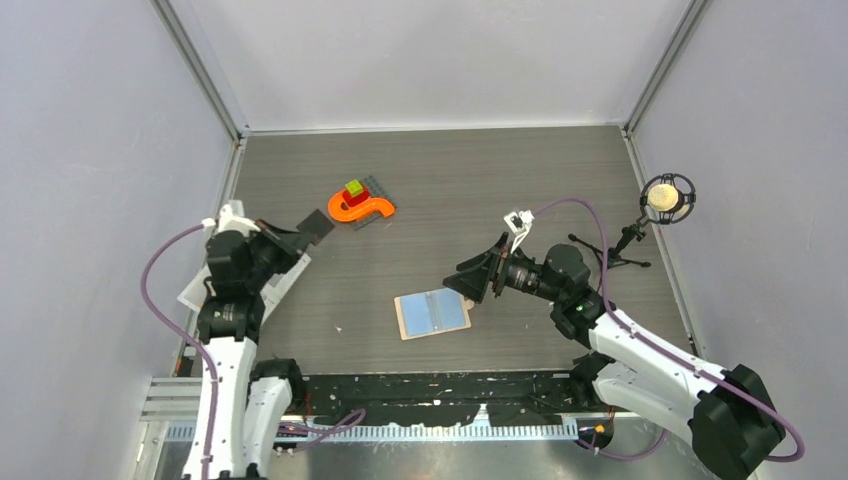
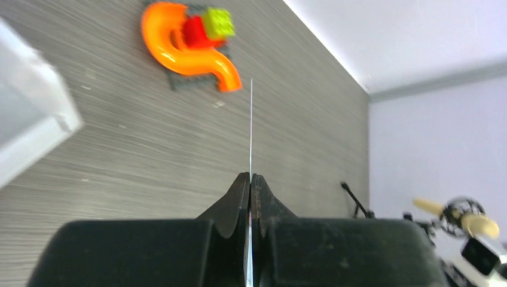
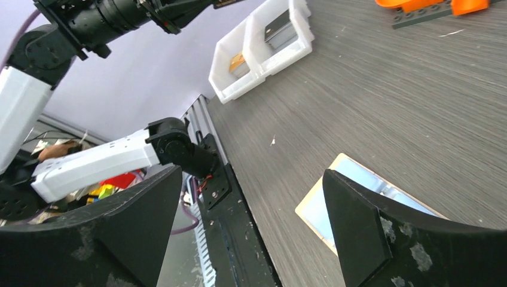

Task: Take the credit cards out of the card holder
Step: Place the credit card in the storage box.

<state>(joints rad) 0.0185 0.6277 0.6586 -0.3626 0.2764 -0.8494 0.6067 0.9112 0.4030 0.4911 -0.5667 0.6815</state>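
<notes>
Left wrist: card (image 2: 250,131) edge-on only

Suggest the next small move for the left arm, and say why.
Probably swing the left pincer over the white tray and open it. It is shut on a dark card, already out of the card holder, which lies open and flat.

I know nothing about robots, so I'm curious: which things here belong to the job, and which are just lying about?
Job: dark card, pinched in the left gripper; open card holder; open right gripper; what looks like an orange-yellow card in the white tray.
Lying about: orange S-shaped toy; microphone.
</notes>
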